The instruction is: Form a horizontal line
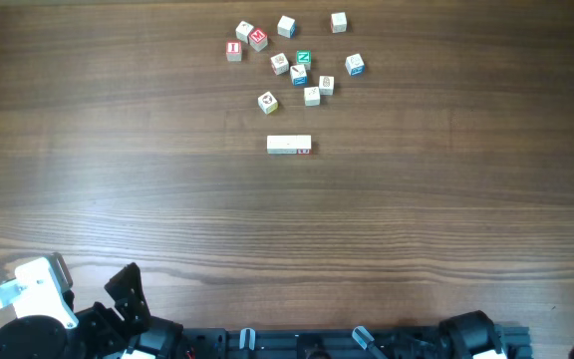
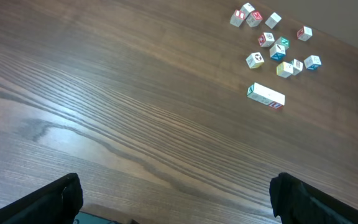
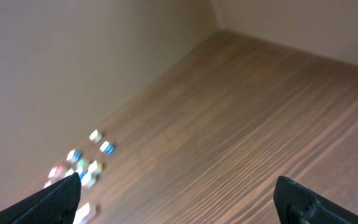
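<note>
The horizontal line (image 1: 289, 146) is a short row of pale wooden cubes touching side to side on the table's middle, with a red mark at its right end. It also shows in the left wrist view (image 2: 266, 96) and, blurred, at the lower left of the right wrist view (image 3: 82, 213). My left gripper (image 2: 176, 199) is open and empty, far back at the table's front left edge. My right gripper (image 3: 179, 202) is open and empty, far from the cubes.
Several loose letter cubes (image 1: 297, 55) with red, green and blue marks lie scattered behind the row; they show too in the left wrist view (image 2: 275, 40). The arm bases (image 1: 68, 319) sit along the front edge. A wall rises beyond the table.
</note>
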`<state>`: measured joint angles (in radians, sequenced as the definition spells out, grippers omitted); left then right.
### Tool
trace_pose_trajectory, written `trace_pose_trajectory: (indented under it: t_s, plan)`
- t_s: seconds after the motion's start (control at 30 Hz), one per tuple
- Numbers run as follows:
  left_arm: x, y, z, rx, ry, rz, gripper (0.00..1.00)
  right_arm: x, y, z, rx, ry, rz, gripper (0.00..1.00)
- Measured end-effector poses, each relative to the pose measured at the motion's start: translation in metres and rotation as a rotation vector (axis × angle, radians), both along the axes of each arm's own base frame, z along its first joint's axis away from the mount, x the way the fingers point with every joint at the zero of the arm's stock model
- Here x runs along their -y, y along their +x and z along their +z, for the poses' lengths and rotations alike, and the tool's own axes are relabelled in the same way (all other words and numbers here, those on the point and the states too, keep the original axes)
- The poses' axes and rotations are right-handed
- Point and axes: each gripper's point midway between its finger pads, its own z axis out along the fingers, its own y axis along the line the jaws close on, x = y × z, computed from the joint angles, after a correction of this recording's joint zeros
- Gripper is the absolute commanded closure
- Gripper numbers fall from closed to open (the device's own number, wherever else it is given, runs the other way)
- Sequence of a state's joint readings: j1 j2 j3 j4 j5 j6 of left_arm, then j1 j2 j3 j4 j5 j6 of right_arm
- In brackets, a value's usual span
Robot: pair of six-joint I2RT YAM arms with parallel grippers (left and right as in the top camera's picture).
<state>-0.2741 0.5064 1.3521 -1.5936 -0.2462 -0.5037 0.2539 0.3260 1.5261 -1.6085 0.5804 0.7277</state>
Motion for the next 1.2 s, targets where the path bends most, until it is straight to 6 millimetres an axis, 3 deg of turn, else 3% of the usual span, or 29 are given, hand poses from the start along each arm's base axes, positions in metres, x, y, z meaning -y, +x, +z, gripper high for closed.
trace_pose_trajectory:
  t_s: [0.2,0.37,0.4,0.5,0.67,0.83,0.97,1.2]
  plan:
    - [0.000,0.000,0.000,0.000,0.000,0.000,0.00,0.010,-0.024,0.004,0.194,0.038,-0.097,0.00]
    - [0.000,0.000,0.000,0.000,0.000,0.000,0.00,0.014,-0.013,0.007,0.382,0.069,-0.163,0.00]
    - [0.000,0.000,0.000,-0.001,0.000,0.000,0.00,0.011,0.005,-0.001,0.388,0.064,-0.195,0.00]
    - [0.000,0.000,0.000,-0.001,0.001,0.000,0.00,0.003,0.046,0.009,0.483,0.051,-0.201,0.00]
    - [0.000,0.000,0.000,-0.001,0.000,0.000,0.00,-0.024,0.123,0.013,0.648,-0.066,-0.052,0.00]
    - [0.000,0.000,0.000,0.000,0.000,0.000,0.00,-0.042,0.175,-0.050,0.578,-0.109,0.068,0.00]
    - [0.000,0.000,0.000,-0.001,0.000,0.000,0.00,-0.048,0.198,-0.107,0.467,-0.077,0.109,0.00]
    - [0.000,0.000,0.000,-0.001,0.000,0.000,0.00,-0.049,0.209,-0.145,0.414,-0.055,0.117,0.00]
